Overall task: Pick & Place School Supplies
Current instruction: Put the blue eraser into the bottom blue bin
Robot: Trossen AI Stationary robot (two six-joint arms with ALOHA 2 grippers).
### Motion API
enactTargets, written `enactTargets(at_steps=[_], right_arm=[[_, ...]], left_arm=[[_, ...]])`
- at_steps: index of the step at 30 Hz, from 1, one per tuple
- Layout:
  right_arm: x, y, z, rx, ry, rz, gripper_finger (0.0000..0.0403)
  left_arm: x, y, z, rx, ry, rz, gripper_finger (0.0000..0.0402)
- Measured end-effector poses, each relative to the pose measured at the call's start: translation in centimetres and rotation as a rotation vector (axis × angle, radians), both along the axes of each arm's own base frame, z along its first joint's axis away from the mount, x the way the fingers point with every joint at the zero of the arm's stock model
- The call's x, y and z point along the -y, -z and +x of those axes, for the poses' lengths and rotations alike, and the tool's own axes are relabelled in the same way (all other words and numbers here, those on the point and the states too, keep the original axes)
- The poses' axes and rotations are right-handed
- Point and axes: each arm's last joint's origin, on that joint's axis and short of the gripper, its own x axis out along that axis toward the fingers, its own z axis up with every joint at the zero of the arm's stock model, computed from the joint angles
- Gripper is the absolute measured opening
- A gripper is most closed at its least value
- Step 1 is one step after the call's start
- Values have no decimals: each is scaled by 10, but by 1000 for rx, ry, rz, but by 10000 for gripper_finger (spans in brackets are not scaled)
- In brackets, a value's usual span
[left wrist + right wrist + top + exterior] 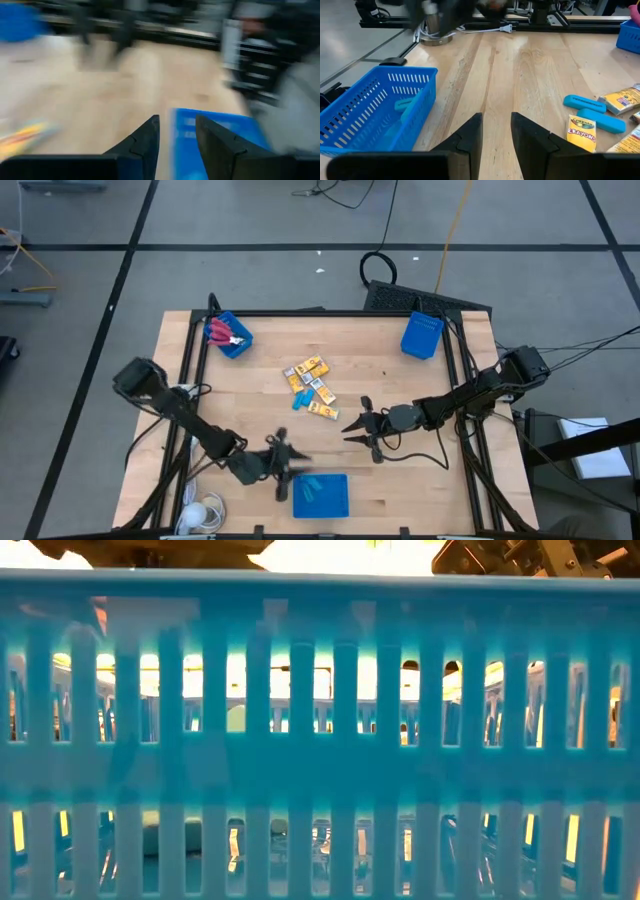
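Note:
The loose supplies lie mid-table: yellow-orange crayon packs (310,375) and light-blue oblong pieces (300,402). The right wrist view shows a crayon pack (581,132) and two light-blue pieces (585,102) flat on the wood. A blue basket (320,495) at the near edge holds light-blue pieces (407,102). Red-handled scissors (222,332) lie in the far-left blue bin (238,345). My left gripper (288,465) (175,145) is open and empty, just left of the near basket. My right gripper (352,425) (496,135) is open and empty, right of the pile.
A third blue bin (422,335) sits at the far right corner. A white round object (200,515) with a cable lies at the near left corner. Dark frame rails (190,380) run along the table's sides. The near basket's slatted wall (320,740) fills the low view.

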Motion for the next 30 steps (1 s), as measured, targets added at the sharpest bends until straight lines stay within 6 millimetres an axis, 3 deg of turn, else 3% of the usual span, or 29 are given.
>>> enactTargets(at_steps=[5, 11, 17, 22, 30], right_arm=[[0, 0, 0, 0, 1, 0, 91], [0, 0, 0, 0, 3, -1, 91], [0, 0, 0, -1, 3, -2, 91], [0, 0, 0, -1, 2, -10, 91], [0, 0, 0, 1, 2, -9, 91]], left_arm=[[-34, -3, -14, -109, -394, 46, 131], [-82, 21, -7, -313, -609, -41, 131], [-123, 44, 9, -462, -673, -163, 132], [-149, 48, 15, -506, -710, -250, 153], [-162, 49, 18, -532, -701, -313, 225]])
